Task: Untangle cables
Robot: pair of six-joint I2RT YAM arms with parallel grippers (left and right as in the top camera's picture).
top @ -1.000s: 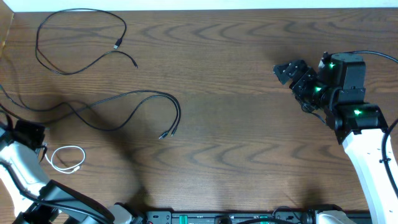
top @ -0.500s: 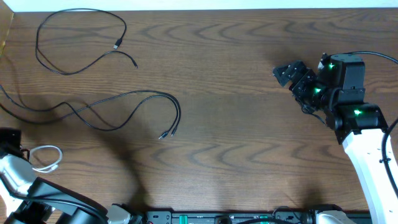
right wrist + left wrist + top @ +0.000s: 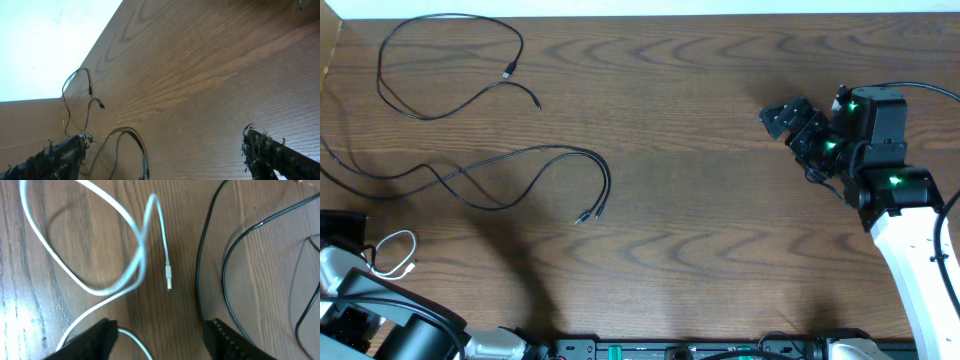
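**Left gripper (image 3: 160,330) hovers over the white cable (image 3: 141,260), jaws parted and empty.**

The white cable lies loosely coiled at the near-left corner of the wooden table (image 3: 700,220). Its plug (image 3: 169,277) is free, and it seems clear of the long black cable (image 3: 560,149) nearby. A second black cable (image 3: 420,117) loops at the far left, well apart. The best move is probably to raise the arm straight up so neither finger snags the coil. The arm could then grip the long black cable beside its crossover and draw the strands apart. The right gripper (image 3: 785,115) waits wide open above bare wood.
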